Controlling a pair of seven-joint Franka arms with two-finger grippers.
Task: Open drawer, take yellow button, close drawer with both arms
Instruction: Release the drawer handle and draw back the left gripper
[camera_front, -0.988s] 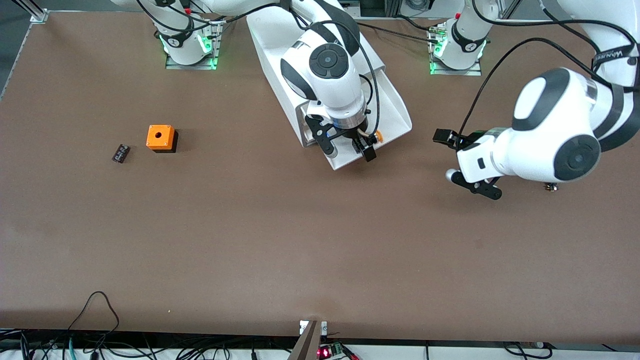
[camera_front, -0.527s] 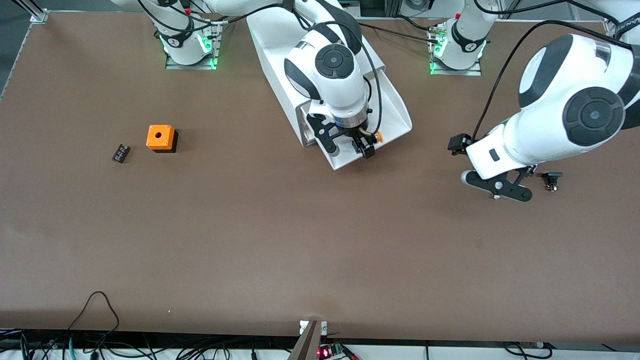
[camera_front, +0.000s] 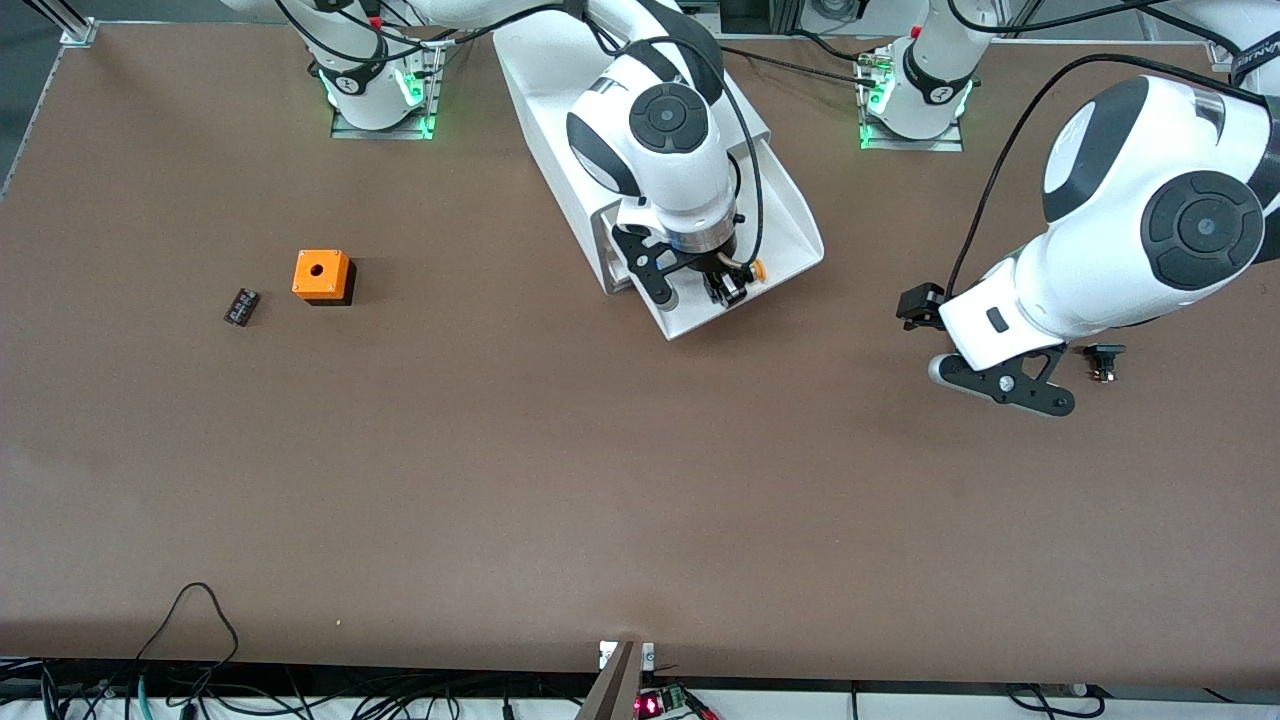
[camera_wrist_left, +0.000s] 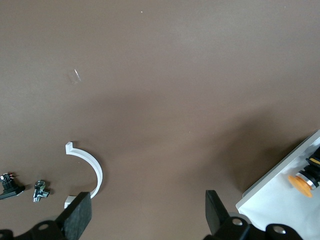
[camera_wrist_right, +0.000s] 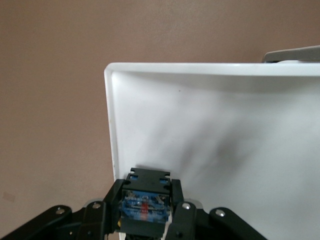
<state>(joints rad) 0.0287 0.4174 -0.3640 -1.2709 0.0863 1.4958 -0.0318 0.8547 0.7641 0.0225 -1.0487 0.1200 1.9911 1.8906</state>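
The right arm's black pincer (camera_front: 728, 290) has just clenched on the small orange-capped, blue-based button (camera_wrist_right: 144, 207) in the pulled-out white tray drawer (camera_front: 790, 215); lifting looks next; the left arm's pincer (camera_wrist_left: 145, 217), released, waits over the brown counter (camera_front: 500, 450).

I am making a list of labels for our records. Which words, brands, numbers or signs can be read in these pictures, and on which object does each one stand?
"WANRE...": partial white lettering on the black band of the left arm; the rest is cut off.
A small round mark on each arm's base collar: too small to read.
The blue base of the button, in the right gripper: markings too blurred to read.
No other text is readable.
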